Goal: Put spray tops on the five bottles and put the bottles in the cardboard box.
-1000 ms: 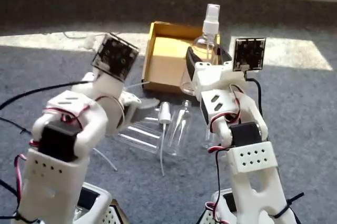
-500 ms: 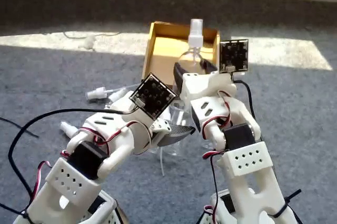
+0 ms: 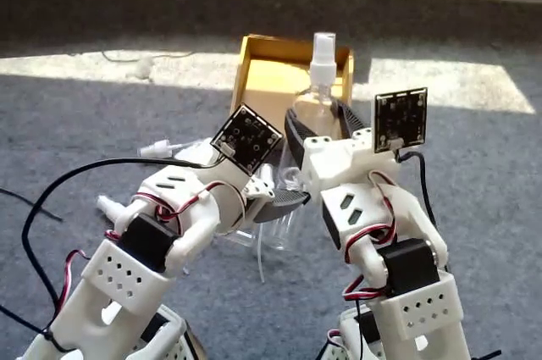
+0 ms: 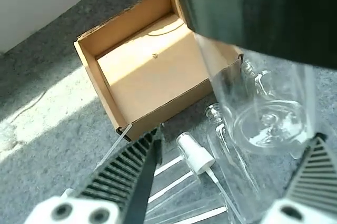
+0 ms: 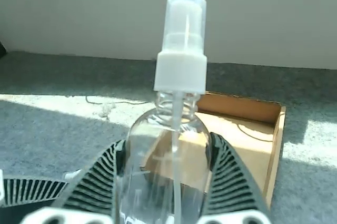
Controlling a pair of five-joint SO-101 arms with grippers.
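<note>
A clear bottle [image 3: 315, 104] with a white spray top [image 3: 323, 48] stands upright in the air in front of the cardboard box [image 3: 262, 80]. My right gripper [image 3: 319, 127] is shut on its body, fingers on both sides [image 5: 168, 153]. My left gripper [image 3: 284, 202] is open just below the bottle. In the left wrist view the bottle's base [image 4: 268, 124] hangs between the spread fingers [image 4: 131, 176], nearer one of them. A loose spray top [image 4: 192, 158] and empty bottles [image 4: 231, 150] lie on the carpet under the grippers.
The cardboard box [image 4: 152, 71] holds nothing; it sits on the grey carpet beyond both arms. More spray tops [image 3: 157, 150] lie on the carpet at the left, one [image 3: 106, 206] near the left arm. Cables trail at the left.
The left arm has swung right and brought its open gripper under the held bottle. The right arm has shifted slightly, keeping the bottle upright.
</note>
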